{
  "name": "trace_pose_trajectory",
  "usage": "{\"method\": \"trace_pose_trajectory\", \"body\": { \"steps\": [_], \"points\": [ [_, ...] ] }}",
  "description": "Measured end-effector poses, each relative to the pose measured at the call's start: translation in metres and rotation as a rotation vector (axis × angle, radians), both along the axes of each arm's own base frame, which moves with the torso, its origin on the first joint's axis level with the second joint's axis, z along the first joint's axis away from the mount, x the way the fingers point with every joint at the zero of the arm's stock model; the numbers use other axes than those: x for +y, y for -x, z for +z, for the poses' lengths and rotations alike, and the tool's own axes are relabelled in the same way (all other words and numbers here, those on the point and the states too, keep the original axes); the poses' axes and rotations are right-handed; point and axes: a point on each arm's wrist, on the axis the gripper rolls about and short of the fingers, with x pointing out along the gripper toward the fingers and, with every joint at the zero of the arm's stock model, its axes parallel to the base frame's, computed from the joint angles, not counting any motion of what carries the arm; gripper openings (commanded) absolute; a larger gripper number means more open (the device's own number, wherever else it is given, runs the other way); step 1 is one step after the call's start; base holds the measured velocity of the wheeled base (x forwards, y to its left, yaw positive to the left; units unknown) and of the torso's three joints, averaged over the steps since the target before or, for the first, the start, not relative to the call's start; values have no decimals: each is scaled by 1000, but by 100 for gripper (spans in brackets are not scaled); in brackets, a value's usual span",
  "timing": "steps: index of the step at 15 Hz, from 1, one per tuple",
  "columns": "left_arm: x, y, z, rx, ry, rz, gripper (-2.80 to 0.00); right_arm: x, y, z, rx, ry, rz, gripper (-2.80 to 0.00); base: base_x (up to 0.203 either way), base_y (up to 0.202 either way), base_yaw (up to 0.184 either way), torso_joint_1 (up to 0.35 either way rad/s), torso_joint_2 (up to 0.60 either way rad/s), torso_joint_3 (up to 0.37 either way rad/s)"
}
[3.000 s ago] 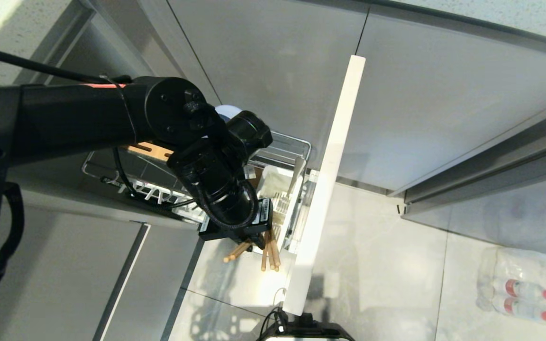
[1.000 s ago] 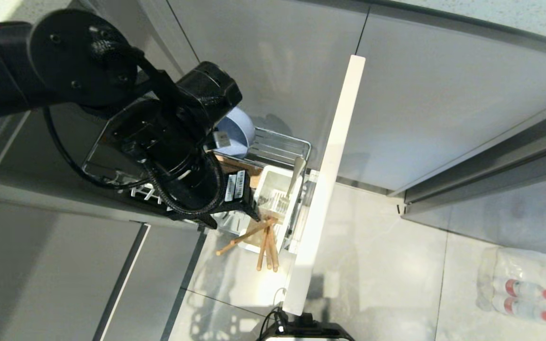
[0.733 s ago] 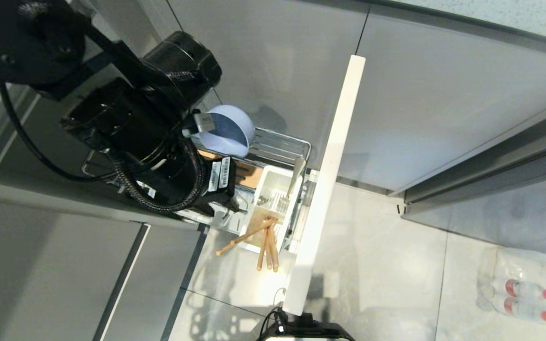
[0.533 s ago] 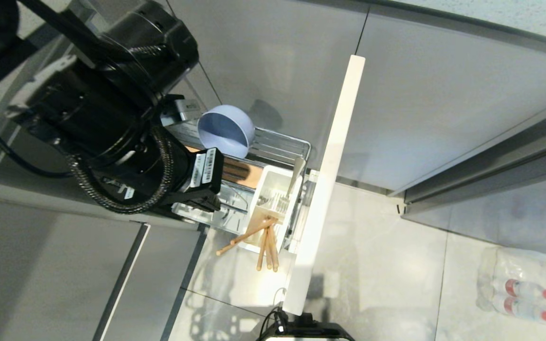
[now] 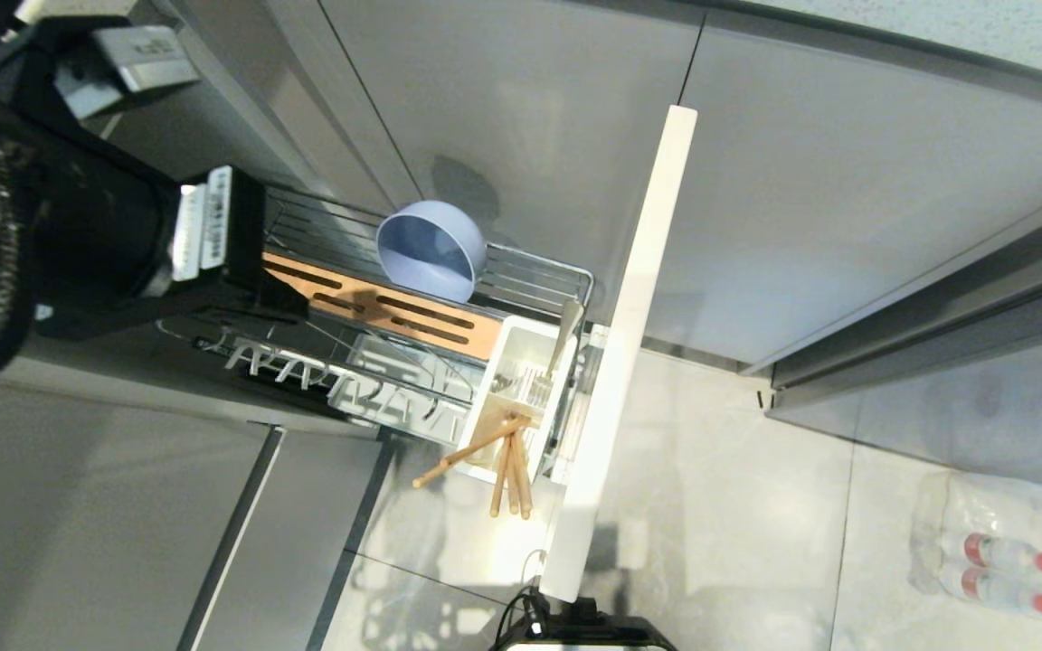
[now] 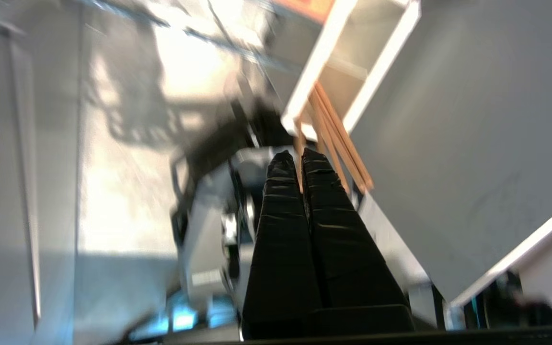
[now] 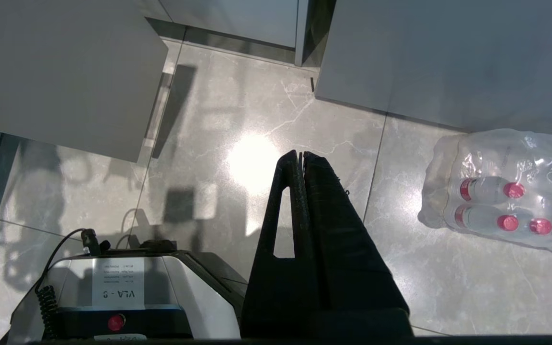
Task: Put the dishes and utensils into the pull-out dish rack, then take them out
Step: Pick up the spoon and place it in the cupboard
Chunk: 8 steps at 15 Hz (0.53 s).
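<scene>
The left gripper, pinched shut on nothing, has the chopsticks at its four o'clock; their long axes lean out of the caddy.

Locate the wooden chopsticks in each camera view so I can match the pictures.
Head view: the chopsticks stick out of the near end of the white utensil caddy, low and centre.
Left wrist view: the chopsticks fan out from the caddy, just beyond the shut left gripper.
Right wrist view: not in it, only floor and a pack of bottles.
Shared landmark: the white caddy, in the head and left wrist views.
</scene>
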Motion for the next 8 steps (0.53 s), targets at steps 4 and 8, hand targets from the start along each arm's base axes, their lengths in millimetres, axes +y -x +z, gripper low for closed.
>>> {"method": "trace_pose_trajectory", "body": {
  "steps": [4,8],
  "points": [
    [30,25,26,-222,5,122,-280,0,0,0,0,0,0,-280,0,0,0,0,0,0],
    [62,47,54,-442,40,176,-280,0,0,0,0,0,0,-280,0,0,0,0,0,0]
  ]
}}
